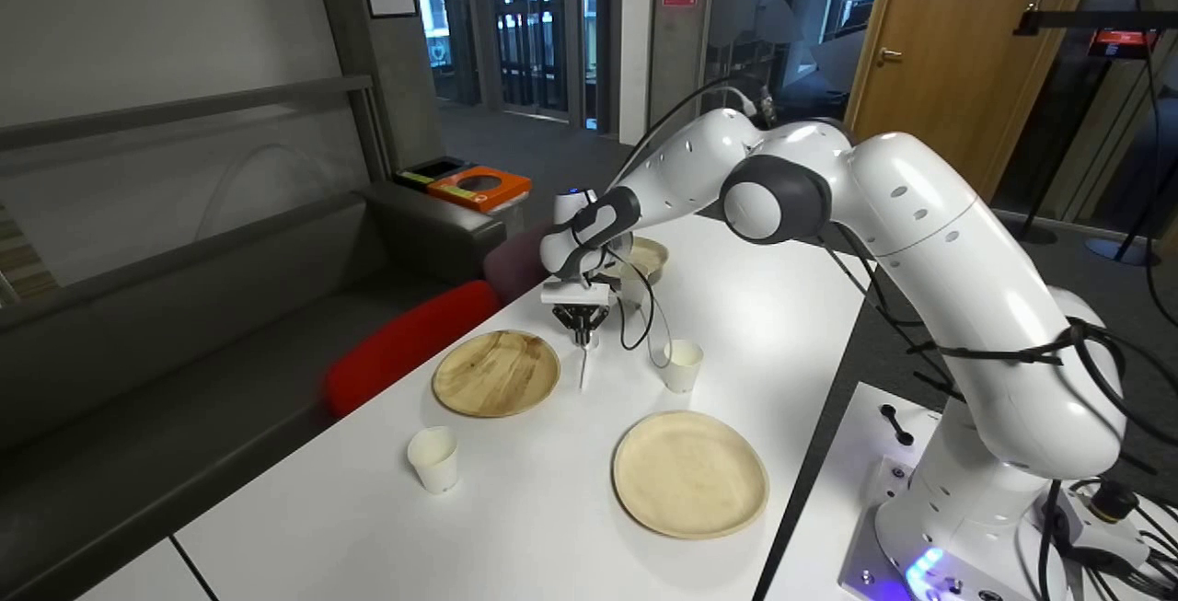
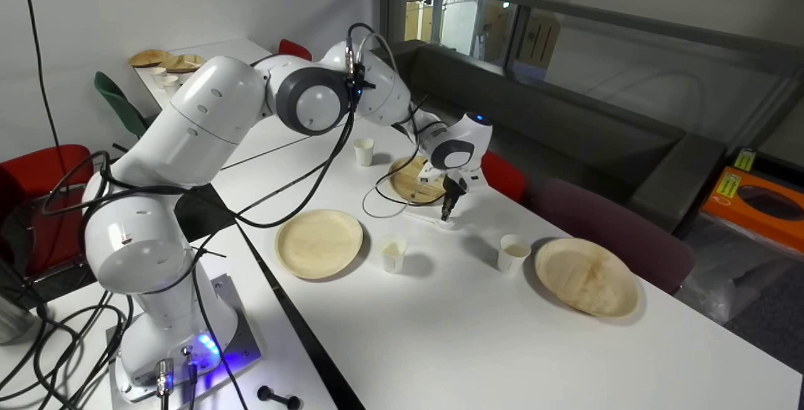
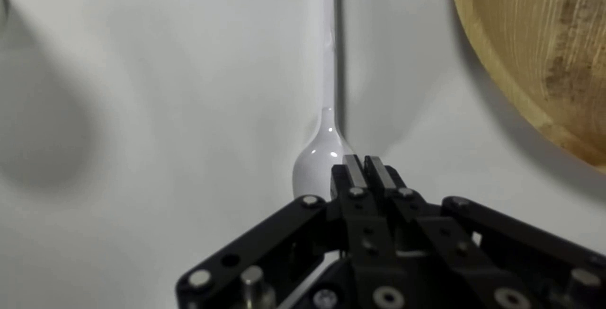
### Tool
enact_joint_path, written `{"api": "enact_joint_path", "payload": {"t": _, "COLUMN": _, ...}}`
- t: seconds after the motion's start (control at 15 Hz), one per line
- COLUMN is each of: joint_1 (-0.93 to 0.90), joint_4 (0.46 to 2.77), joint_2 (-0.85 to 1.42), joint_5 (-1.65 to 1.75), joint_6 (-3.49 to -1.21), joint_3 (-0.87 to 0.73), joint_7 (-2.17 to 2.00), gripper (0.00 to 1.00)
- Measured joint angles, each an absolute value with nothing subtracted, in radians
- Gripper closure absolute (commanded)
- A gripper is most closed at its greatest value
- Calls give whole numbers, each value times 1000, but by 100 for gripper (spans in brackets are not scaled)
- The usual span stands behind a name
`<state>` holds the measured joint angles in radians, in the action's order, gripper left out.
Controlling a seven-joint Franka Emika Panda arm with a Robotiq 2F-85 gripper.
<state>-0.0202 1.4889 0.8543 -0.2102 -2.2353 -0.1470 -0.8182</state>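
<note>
My gripper (image 3: 367, 164) has its fingertips almost together, pointing down at the table. They are at the bowl of a white plastic spoon (image 3: 327, 77), over its right rim in the wrist view. A narrow slit shows between the fingertips; whether the rim is pinched there is hidden. The spoon lies on the white table, its handle running away from the fingers. In an exterior view the gripper (image 1: 582, 340) is at the end of the spoon (image 1: 584, 369), beside a brown wooden plate (image 1: 497, 373). That plate is also at the right in the wrist view (image 3: 535, 48).
A white cup (image 1: 681, 367) and a pale plate (image 1: 690, 475) stand on the arm's side of the table. Another cup (image 1: 433, 459) is near the wooden plate. A third cup (image 2: 513, 253) stands beside another pale plate (image 2: 587, 278). Loose cables (image 2: 408, 165) hang along the wrist.
</note>
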Motion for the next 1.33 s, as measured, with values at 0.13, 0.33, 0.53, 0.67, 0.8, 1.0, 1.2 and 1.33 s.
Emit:
{"api": "enact_joint_path", "payload": {"t": 0.13, "joint_1": -20, "joint_4": 1487, "joint_2": 854, "joint_5": -210, "joint_6": -2236, "joint_3": -147, "joint_7": -818, "gripper": 99}}
{"api": "enact_joint_path", "payload": {"t": 0.33, "joint_1": -20, "joint_4": 1485, "joint_2": 854, "joint_5": -210, "joint_6": -2236, "joint_3": -147, "joint_7": -818, "gripper": 99}}
{"api": "enact_joint_path", "payload": {"t": 0.53, "joint_1": -20, "joint_4": 1485, "joint_2": 854, "joint_5": -210, "joint_6": -2236, "joint_3": -147, "joint_7": -818, "gripper": 99}}
{"api": "enact_joint_path", "payload": {"t": 0.67, "joint_1": -20, "joint_4": 1485, "joint_2": 854, "joint_5": -210, "joint_6": -2236, "joint_3": -147, "joint_7": -818, "gripper": 99}}
{"api": "enact_joint_path", "payload": {"t": 0.8, "joint_1": -17, "joint_4": 1484, "joint_2": 854, "joint_5": -215, "joint_6": -2221, "joint_3": -140, "joint_7": -813, "gripper": 99}}
{"api": "enact_joint_path", "payload": {"t": 1.0, "joint_1": 13, "joint_4": 1468, "joint_2": 851, "joint_5": -251, "joint_6": -2130, "joint_3": -94, "joint_7": -766, "gripper": 99}}
{"api": "enact_joint_path", "payload": {"t": 1.2, "joint_1": 41, "joint_4": 1445, "joint_2": 848, "joint_5": -288, "joint_6": -2032, "joint_3": -61, "joint_7": -703, "gripper": 99}}
{"api": "enact_joint_path", "payload": {"t": 1.33, "joint_1": 43, "joint_4": 1438, "joint_2": 848, "joint_5": -288, "joint_6": -2032, "joint_3": -65, "joint_7": -703, "gripper": 99}}
